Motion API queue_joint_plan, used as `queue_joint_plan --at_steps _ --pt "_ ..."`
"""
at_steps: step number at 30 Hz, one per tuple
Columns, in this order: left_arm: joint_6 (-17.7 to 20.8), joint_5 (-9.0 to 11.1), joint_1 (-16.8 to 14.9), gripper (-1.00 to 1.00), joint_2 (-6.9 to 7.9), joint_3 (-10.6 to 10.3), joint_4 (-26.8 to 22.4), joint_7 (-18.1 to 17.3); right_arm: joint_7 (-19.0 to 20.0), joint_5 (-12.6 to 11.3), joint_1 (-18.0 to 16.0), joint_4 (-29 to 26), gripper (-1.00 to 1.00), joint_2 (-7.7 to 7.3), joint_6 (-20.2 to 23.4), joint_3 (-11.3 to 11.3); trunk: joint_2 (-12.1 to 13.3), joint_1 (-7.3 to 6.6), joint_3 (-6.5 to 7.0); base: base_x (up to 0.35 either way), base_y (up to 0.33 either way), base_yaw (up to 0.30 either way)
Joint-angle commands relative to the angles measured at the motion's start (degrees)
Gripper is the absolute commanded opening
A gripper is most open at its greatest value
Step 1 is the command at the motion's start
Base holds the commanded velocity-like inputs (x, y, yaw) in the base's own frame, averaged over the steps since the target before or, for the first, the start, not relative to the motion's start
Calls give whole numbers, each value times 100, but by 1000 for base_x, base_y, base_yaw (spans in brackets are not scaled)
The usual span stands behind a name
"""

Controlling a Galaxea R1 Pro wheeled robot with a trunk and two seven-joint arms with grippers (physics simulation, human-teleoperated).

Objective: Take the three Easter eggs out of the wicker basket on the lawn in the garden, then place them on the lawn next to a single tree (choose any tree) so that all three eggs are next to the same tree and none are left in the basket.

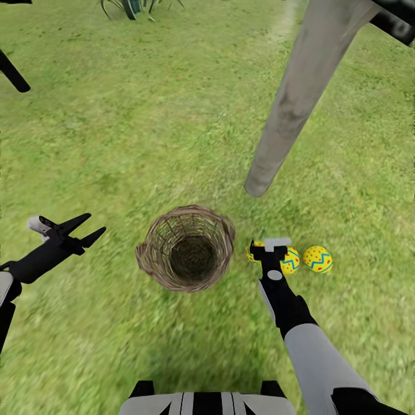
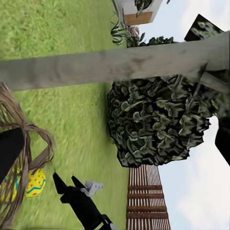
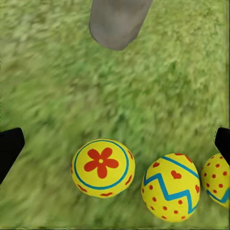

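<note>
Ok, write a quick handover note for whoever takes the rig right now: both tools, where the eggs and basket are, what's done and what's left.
Left tool: open, empty, held above the grass to the left of the basket.
Right tool: open, over the eggs, gripping nothing.
Eggs: flower egg, zigzag egg and dotted egg lie in a row on the lawn, to the right of the basket, in front of the tree trunk.
Done: basket looks empty; all three eggs are by the same trunk.
Left: lift the right arm away without knocking the eggs.
</note>
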Motion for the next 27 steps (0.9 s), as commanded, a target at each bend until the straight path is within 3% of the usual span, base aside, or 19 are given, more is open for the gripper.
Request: queue_joint_plan --at_steps 1,12,27 --pt "22 -13 -3 100 2 4 0 -21 -3 47 -3 2 100 7 -6 -21 -1 -4 7 -333 0 0" --pt "22 -15 -3 100 13 13 -9 -24 -3 47 -3 2 100 2 -6 -21 -1 -4 102 -313 0 0" --pt "27 7 -3 100 -4 8 119 -13 5 54 2 11 100 -3 6 -20 -1 -4 112 -20 0 0"
